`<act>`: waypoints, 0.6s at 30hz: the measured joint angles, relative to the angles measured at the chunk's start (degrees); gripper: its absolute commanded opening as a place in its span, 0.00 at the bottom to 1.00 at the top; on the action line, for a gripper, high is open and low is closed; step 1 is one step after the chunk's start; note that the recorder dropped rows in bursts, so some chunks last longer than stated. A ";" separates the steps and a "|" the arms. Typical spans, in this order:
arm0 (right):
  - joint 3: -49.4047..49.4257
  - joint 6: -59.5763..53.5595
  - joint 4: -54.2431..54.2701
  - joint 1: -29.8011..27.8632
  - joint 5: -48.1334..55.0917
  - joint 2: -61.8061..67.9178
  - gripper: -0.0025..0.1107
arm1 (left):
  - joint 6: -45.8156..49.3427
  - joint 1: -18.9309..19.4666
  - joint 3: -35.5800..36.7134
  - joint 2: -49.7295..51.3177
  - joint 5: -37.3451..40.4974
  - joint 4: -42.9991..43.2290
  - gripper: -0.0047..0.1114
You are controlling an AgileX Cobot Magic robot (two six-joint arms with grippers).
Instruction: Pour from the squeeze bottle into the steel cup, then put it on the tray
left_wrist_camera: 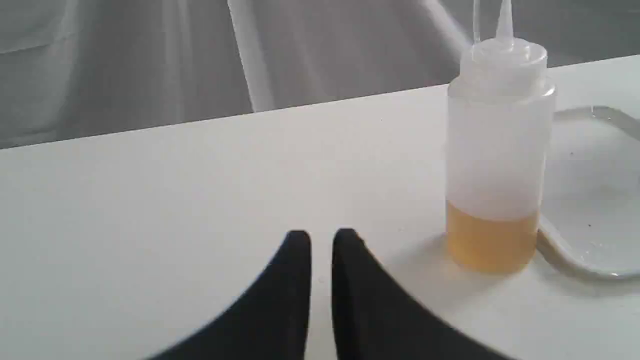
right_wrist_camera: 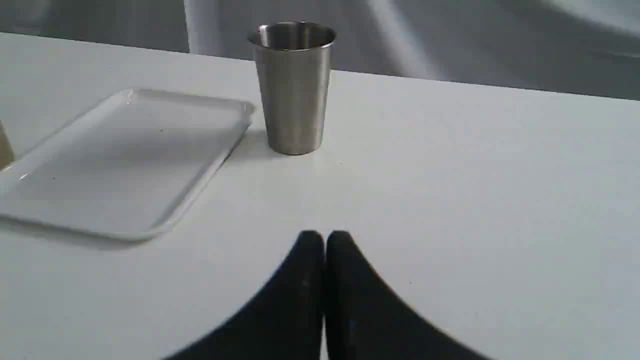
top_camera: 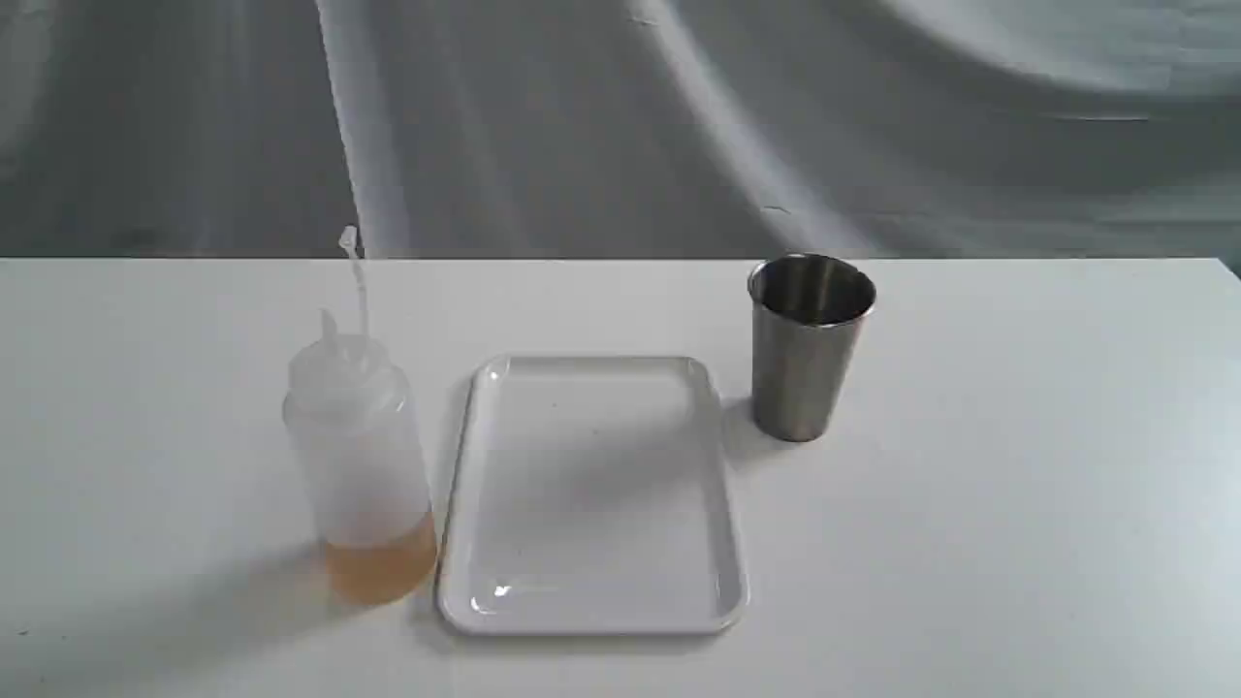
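- Above the table [top_camera: 1018,543], the right gripper [right_wrist_camera: 325,240] is clenched, empty.
- Left gripper [left_wrist_camera: 321,240] is nearly closed, a slit between its tips, holding nothing, near the squeeze bottle [left_wrist_camera: 497,165].

Bare table [top_camera: 1018,504] surrounds the squeeze bottle [top_camera: 361,456] except where the tray [top_camera: 591,620] adjoins.

You are facing a plain white counter [top_camera: 1018,543] under soft, even light. Behind its far edge, a wrinkled grey cloth backdrop [top_camera: 543,126] hangs in long diagonal folds.
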 measured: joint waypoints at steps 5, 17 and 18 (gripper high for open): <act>0.00 0.00 1.85 0.00 0.00 0.00 0.02 | 0.00 0.00 0.00 0.00 0.00 0.00 0.11; -10.55 0.00 2.57 0.00 8.21 0.52 0.02 | 0.00 0.00 0.00 0.00 0.00 0.00 0.11; -11.83 0.00 2.68 0.00 9.41 1.35 0.02 | 0.00 0.00 0.00 0.00 0.00 0.00 0.11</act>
